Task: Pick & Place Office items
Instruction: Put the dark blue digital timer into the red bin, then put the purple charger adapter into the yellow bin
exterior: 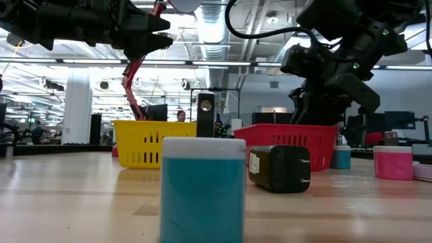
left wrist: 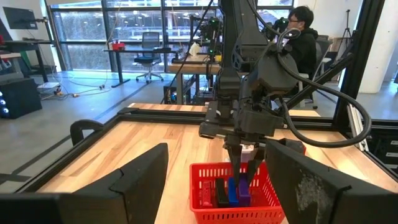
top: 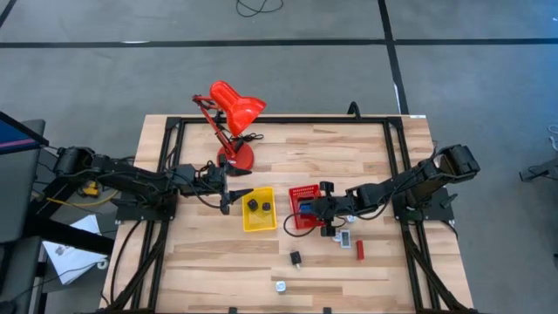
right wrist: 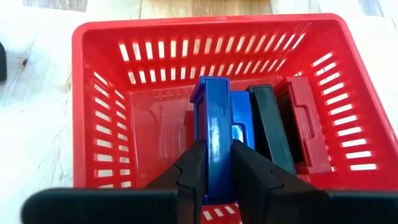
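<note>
We note the left gripper [top: 228, 190] hovering beside the yellow basket [top: 259, 223], fingers parted, holding nothing; two black bits [top: 256, 206] lie in that basket. Further right, the right gripper [right wrist: 216, 163] reaches into the red basket [right wrist: 99, 93], pinched on an upright blue piece [right wrist: 211, 124], with black and red pieces beside it. Other pieces lie loose on the table [top: 209, 262] nearby.

Both arms are dark, near-black, built of blocky jointed segments with black cables looping loosely alongside. The left arm [top: 131, 180] carries a small yellow patch near its base. The right arm [top: 418, 181] ends in a boxy wrist block with hoses curling off it. Its two fingers [right wrist: 186, 177] are matte black and taper to narrow tips
</note>
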